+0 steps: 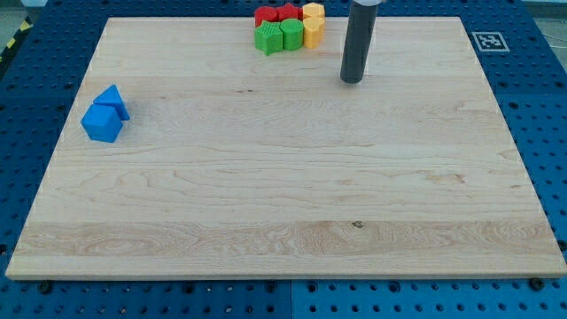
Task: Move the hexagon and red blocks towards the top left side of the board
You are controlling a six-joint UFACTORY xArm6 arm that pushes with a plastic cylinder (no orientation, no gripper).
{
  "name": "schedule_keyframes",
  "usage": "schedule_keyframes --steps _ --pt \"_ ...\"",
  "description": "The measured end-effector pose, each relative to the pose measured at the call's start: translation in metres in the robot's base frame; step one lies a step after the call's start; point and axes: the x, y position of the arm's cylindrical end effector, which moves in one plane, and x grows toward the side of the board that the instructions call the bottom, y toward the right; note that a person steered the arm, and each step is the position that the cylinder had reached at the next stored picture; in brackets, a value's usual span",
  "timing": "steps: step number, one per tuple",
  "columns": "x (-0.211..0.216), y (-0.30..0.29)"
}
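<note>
Blocks crowd the upper middle of the single camera view, bunched so tightly at the worktop's far edge that their outlines are hard to separate. Two red blocks sit at the back, touching each other; their shapes cannot be made out, though the right one looks lobed. In front of them lie two green blocks, the left one star-like, the right one blurred into its neighbour. On the cluster's right side stand two yellow blocks: the rear one, the yellow hexagon, touches the reds, and another yellow block sits in front of it, touching the greens.

The dark rod enters from the top of the frame, its upper part cut off. My tip rests on the wood just to the right of and below the cluster, near the yellow blocks but apart from them. No pincer exists on this arm, so no spread or pinch can be told.

At the left of the frame, well apart from everything else, a blue cube touches a blue triangular block behind it.

A black-and-white square marker is printed at the worktop's upper right corner; it bears a pattern, no readable writing. The blue perforated base surrounds the worktop.
</note>
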Motion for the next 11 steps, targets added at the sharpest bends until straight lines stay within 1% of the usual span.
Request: schedule_keyframes --steps 2,4,5,6,8,10,11 --pt "-0.069 0.0" --pt "-0.079 0.0" --pt "-0.13 0.0" --pt "-0.137 -0.007" --pt "-0.138 -0.021" --pt "-0.137 -0.02" --pt "-0.138 -0.002"
